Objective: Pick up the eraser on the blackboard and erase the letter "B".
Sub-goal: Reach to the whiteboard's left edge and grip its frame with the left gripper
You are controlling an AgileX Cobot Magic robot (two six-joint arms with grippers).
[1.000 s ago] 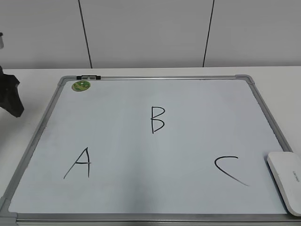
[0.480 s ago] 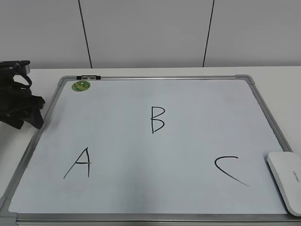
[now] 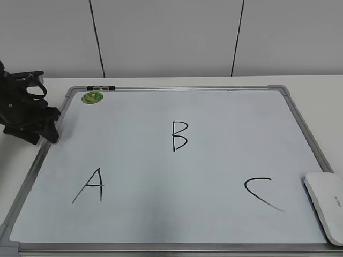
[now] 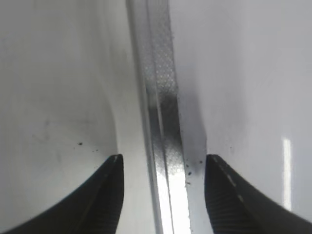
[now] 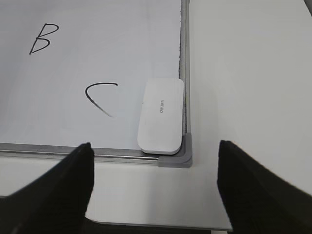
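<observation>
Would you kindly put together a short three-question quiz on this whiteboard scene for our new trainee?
1. True or false: the eraser lies in a corner of the board, beside the frame.
2. Multiple choice: which letter is drawn nearest the eraser? a) the A b) the B c) the C
3. Short answer: what lies between the fingers of the left hand in its wrist view?

Key:
1. True; it lies in the corner near the right hand.
2. c
3. The board's metal frame; the open fingers stand on either side of it.
</observation>
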